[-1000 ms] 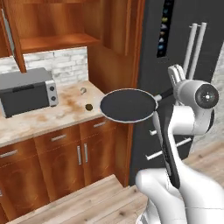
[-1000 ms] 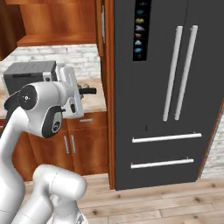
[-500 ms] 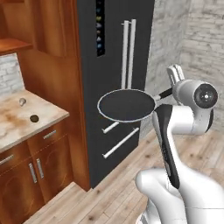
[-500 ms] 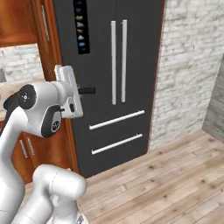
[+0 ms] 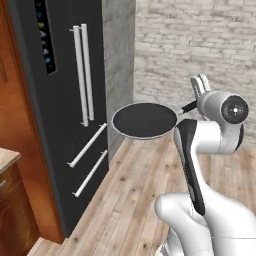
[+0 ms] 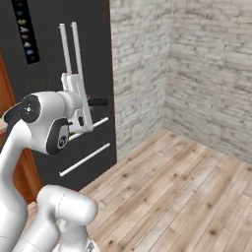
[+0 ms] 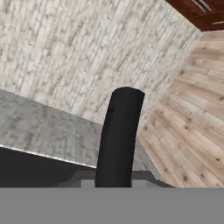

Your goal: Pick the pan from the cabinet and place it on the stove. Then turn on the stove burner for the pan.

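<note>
The pan [image 5: 145,120] hangs level in the air in front of my arm, dark inside with a thin pale rim. Its black stick handle [image 5: 189,106] runs back into my gripper [image 5: 195,102], which is shut on it. From the right base view the handle [image 6: 97,102] sticks out past the white hand, with the gripper [image 6: 88,104] closed around it. Along the hand view the handle [image 7: 120,135] rises as a black bar from between the fingertips of the gripper [image 7: 114,179]. The stove is out of view.
A tall black fridge [image 5: 60,100] with long silver handles stands close on the left, also seen as the fridge [image 6: 49,54]. A pale brick wall [image 5: 200,45] lies ahead over a wooden plank floor [image 5: 135,200]. A counter corner [image 5: 6,157] shows at far left.
The whole picture has swept sideways: the camera has turned, so toaster oven and most of the counter left the frame and the brick wall came in. The pan stays held the same way.
</note>
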Robot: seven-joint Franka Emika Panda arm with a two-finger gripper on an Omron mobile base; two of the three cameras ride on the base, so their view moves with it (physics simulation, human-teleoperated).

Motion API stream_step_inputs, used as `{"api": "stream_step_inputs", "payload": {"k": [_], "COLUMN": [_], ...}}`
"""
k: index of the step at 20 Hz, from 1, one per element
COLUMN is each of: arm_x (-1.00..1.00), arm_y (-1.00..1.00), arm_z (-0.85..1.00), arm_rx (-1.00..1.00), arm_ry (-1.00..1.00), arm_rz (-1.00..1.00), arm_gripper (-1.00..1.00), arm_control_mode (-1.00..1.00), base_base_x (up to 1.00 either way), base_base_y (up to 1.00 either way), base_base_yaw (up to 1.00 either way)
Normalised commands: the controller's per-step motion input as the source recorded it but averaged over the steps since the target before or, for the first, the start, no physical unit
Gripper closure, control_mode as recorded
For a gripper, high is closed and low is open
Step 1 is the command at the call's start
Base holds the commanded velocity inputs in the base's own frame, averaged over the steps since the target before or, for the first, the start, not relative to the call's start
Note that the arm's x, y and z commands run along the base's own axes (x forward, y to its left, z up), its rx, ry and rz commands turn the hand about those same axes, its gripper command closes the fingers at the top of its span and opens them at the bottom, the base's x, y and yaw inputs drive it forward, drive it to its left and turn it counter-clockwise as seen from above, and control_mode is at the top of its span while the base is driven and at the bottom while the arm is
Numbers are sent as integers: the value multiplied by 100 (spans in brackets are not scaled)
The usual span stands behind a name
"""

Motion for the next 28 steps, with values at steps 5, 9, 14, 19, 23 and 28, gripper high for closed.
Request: {"api": "stream_step_inputs", "payload": {"k": [5, 9, 14, 19, 23, 28], "arm_x": [0, 0, 0, 0, 0, 0], "arm_y": [0, 0, 0, 0, 0, 0], "arm_z": [0, 0, 0, 0, 0, 0], "arm_rx": [0, 0, 0, 0, 0, 0], "arm_ry": [0, 0, 0, 0, 0, 0], "arm_rz": [0, 0, 0, 0, 0, 0], "arm_gripper": [100, 100, 100, 100, 100, 100], "arm_control_mode": [100, 100, 100, 100, 100, 100], "base_base_x": [-32, -34, -33, -28, -11, -6], "base_base_y": [3, 10, 13, 7, 0, 0], "base_base_yaw": [-61, -62, -62, -62, -62, -61]}}
